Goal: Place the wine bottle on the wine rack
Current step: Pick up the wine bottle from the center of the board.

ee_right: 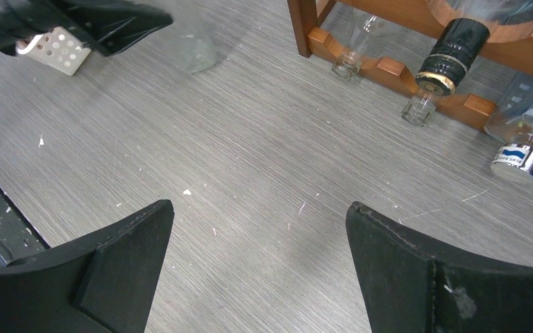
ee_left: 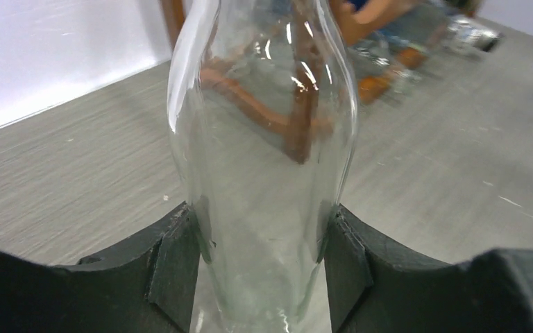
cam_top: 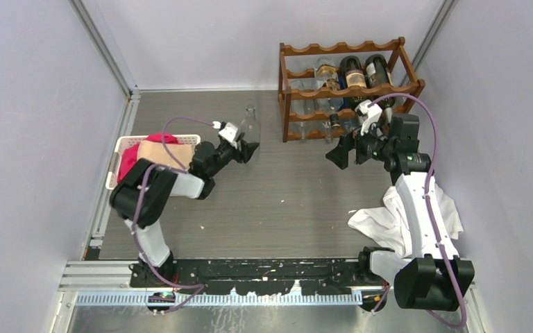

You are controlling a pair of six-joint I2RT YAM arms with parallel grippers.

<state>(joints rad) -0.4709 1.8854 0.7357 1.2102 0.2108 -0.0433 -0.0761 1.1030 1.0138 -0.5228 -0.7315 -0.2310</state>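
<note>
Gripping the clear glass wine bottle [ee_left: 264, 125] low on its body with the left tool [ee_left: 264, 250], pads pressed to both sides. Held upright above the grey table [cam_top: 284, 201], near the left end of the reddish-brown wooden wine rack [cam_top: 343, 48], not touching it. Spread wide and holding nothing at the right tool [ee_right: 260, 236], poised before the rack's front. Risky to tilt: smooth glass could slide through the pads. Could also knock the dark bottles [cam_top: 352, 69] already racked, or clash with the right arm in the way.

Clamps the clear wine bottle [ee_left: 264, 173] low on its body, both black fingers [ee_left: 173, 270] touching the glass; grey table [ee_left: 62, 180] around, blurred wine rack [ee_left: 173, 17] behind.
</note>
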